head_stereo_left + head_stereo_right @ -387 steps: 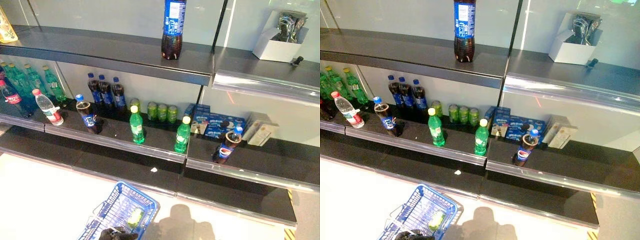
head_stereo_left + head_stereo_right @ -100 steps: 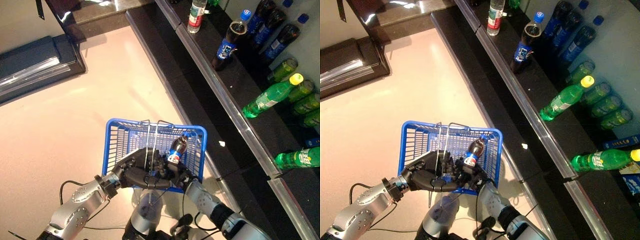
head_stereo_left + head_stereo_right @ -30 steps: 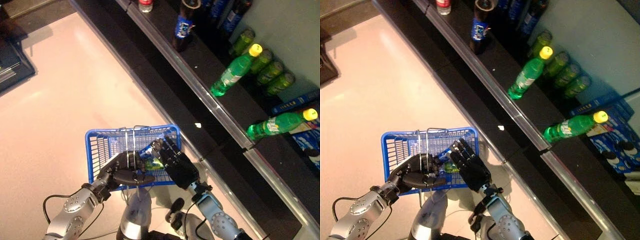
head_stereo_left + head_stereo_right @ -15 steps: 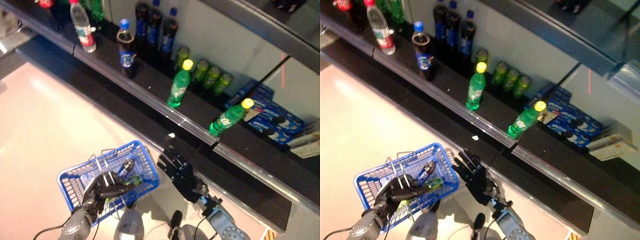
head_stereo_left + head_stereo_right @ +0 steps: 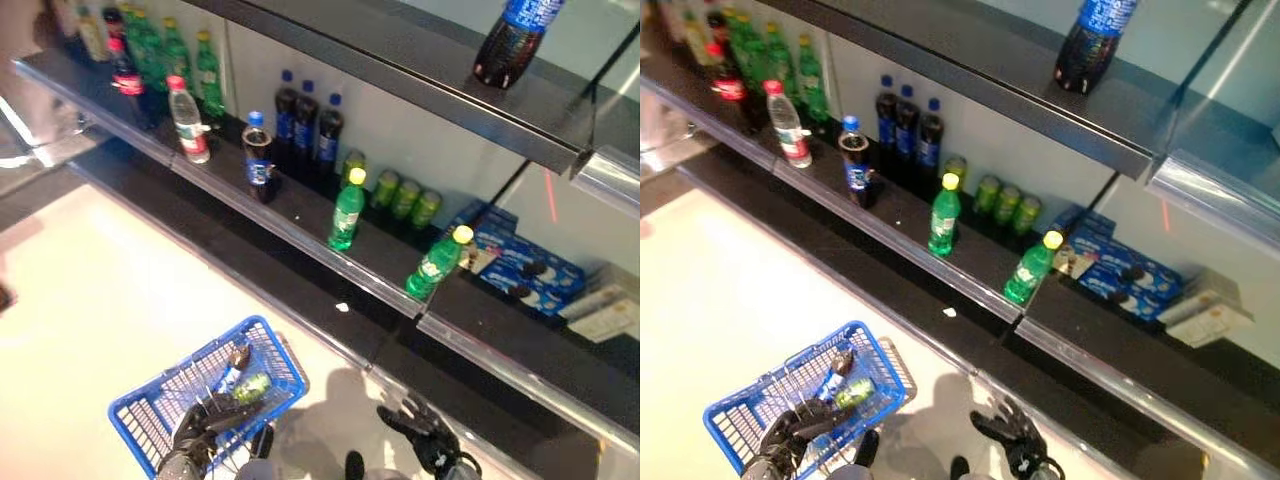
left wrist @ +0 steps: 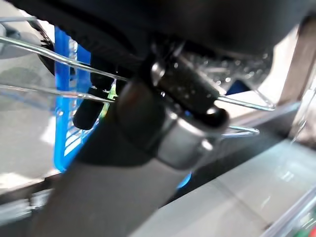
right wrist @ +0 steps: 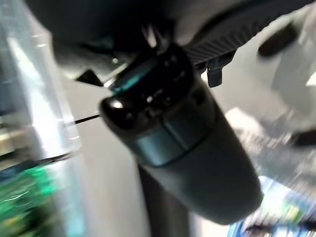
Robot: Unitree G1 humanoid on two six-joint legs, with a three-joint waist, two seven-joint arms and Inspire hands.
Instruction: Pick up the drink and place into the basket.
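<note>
A: Where is the drink?

B: A dark cola bottle lies in the blue basket, next to a green can. Its long axis runs on a slant, cap end toward the shelf. It rests on the wire floor, free of both hands.

A: Left hand?

B: The left hand sits at the basket's near edge with fingers curled round the wire handles; the left wrist view shows the wires passing through the hand. It is carrying the basket.

A: Right hand?

B: The right hand hangs low, well to the right of the basket and clear of it, fingers spread and holding nothing. Of the two, the left is nearer the cola bottle, but it is occupied with the handles.

A: Anything else within reach?

B: On the middle shelf stand another cola bottle, two green bottles with yellow caps, a clear water bottle and small green cans. A large cola bottle stands on the top shelf.

A: Judgement?

B: Placement looks done. If another drink is wanted, the free right hand must rise to the shelf; the nearest is the tilted green bottle. The shelf's front lip and the neighbouring bottles are the obstacles.
</note>
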